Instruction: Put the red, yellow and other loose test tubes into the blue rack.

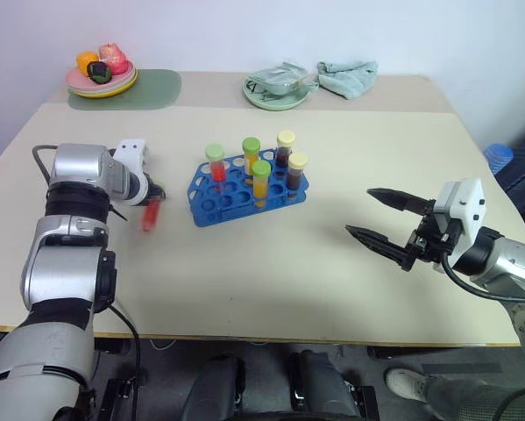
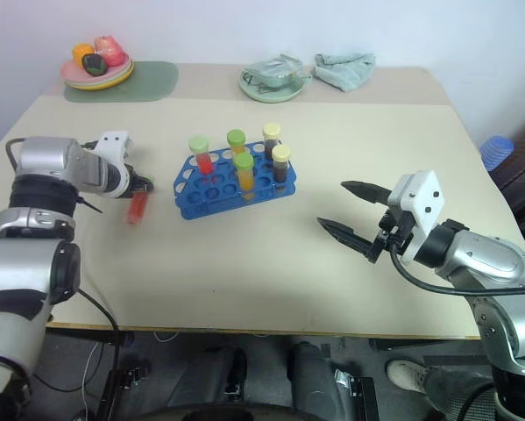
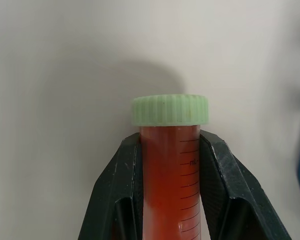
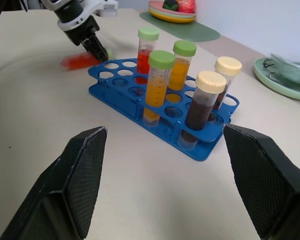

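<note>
Left eye view, tabletop: the beige tabletop [image 1: 271,263] carried everything, with the rack near its middle.
Blue rack: the blue plastic test-tube rack [image 1: 211,200] already stood five capped tubes upright, and most holes on its left side were free.
Right hand: the right hand [image 1: 386,221] hung above bare tabletop to the right of the rack, its two black fingers spread wide on nothing.
Left hand: the left hand [image 3: 170,195] was clamped on the loose tube, one finger on each side of the barrel just under the cap.
Red tube: the clear graduated tube of red liquid with a ribbed pale-green screw cap [image 3: 171,150] sat just left of the rack; it looked light, stiff and smooth-walled, so likely slippery, and gripping under the cap seemed the safest hold.
</note>
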Controlling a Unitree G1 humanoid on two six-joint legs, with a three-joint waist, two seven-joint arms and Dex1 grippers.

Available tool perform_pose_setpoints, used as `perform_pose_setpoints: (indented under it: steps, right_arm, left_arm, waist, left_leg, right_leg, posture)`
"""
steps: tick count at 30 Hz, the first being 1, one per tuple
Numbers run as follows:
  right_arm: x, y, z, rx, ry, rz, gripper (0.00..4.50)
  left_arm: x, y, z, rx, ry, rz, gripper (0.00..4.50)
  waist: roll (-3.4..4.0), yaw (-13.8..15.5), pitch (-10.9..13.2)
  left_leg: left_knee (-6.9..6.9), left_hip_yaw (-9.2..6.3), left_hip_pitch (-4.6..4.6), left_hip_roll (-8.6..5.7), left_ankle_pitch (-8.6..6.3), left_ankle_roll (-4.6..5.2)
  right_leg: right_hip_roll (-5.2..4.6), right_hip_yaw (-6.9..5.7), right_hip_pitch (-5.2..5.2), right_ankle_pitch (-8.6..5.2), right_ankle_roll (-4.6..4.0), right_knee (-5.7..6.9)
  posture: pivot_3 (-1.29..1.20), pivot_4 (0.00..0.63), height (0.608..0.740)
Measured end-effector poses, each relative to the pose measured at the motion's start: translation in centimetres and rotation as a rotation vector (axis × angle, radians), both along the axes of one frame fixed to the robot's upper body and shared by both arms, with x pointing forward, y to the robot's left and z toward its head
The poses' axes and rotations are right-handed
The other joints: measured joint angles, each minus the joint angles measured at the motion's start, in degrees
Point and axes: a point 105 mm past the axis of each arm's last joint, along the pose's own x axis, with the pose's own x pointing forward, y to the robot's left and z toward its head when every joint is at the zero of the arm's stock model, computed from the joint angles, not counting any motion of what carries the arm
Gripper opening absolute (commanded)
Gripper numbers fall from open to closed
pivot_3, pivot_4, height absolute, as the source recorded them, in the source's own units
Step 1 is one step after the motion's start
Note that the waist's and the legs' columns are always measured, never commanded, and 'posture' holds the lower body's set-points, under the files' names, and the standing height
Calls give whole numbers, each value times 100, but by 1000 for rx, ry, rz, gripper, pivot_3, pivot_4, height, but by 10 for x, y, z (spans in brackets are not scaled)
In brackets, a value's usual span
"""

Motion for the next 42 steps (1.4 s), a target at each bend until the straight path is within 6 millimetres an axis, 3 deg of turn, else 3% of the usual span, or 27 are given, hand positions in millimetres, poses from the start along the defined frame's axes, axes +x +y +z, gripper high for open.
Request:
perform_pose_setpoints:
  steps: [3, 6, 10, 13, 16, 21, 26, 32, 42]
  right_arm:
    - [0, 0, 1, 0, -4, 3, 3781]
    - [3, -3, 3, 0, -6, -3, 3781]
    - [7, -2, 10, 0, -27, 14, 3781]
    - [7, -3, 10, -11, -23, 17, 3781]
    - [8, -3, 12, -15, -25, 23, 3781]
    - [7, -6, 13, -28, -26, 18, 3781]
    - [4, -13, 12, -32, -9, -18, 3781]
    - [-4, -14, 16, -36, -18, -48, 3781]
    - [-7, -17, 17, -30, -17, -72, 3781]
  left_arm:
    - [-10, -1, 7, -87, -47, -45, 1120]
    - [-37, -6, 34, -218, -229, -217, 1120]
    - [-61, -29, 78, -290, -653, -455, 1120]
    - [-67, -33, 95, -326, -798, -528, 1120]
    - [-68, -50, 113, -355, -1042, -587, 1120]
    - [-52, -94, 88, -264, -1176, -692, 1120]
    - [-42, -116, 67, -198, -1271, -709, 1120]
    - [-42, -127, 36, -132, -1307, -694, 1120]
    - [-44, -130, 26, -161, -1332, -684, 1120]
  waist:
    - [0, -28, 0]
    - [-1, -121, 0]
    - [6, -78, -4]
    - [7, -19, -4]
    - [7, 30, -6]
    - [5, 15, -7]
    - [5, -6, -7]
    - [4, 11, -8]
    - [15, 0, -21]
  left_leg:
    - [1, 0, -15, 0, 1, -2]
    - [1, -1, -41, 2, 4, -8]
    - [8, -2, -34, 2, 6, -10]
    - [8, -1, -19, 2, 6, -11]
    - [8, -2, -14, 1, 1, -3]
    - [7, 0, -16, -4, 0, 1]
    - [8, 0, -14, -2, 1, 2]
    - [9, 1, -15, -3, -2, 7]
    - [8, 2, 14, -3, -19, 35]
  right_leg:
    - [0, 3, -19, 0, 0, 4]
    - [-3, 6, -47, 0, -1, 11]
    - [-9, 0, -34, 1, -3, 9]
    - [-9, 0, -20, 2, -4, 11]
    - [-10, -3, -7, 2, -3, -2]
    - [-9, -4, -7, 2, -2, -8]
    - [-6, -3, -8, 2, -2, -2]
    - [-7, -2, -8, 3, -1, -3]
    - [-5, -1, 17, 3, 0, -1]
  posture:
    - [0, 150, 740]
    - [0, 150, 740]
    - [0, 150, 740]
    - [0, 150, 740]
    - [0, 150, 740]
    - [0, 150, 740]
    - [0, 150, 740]
    - [0, 150, 740]
    - [0, 150, 740]
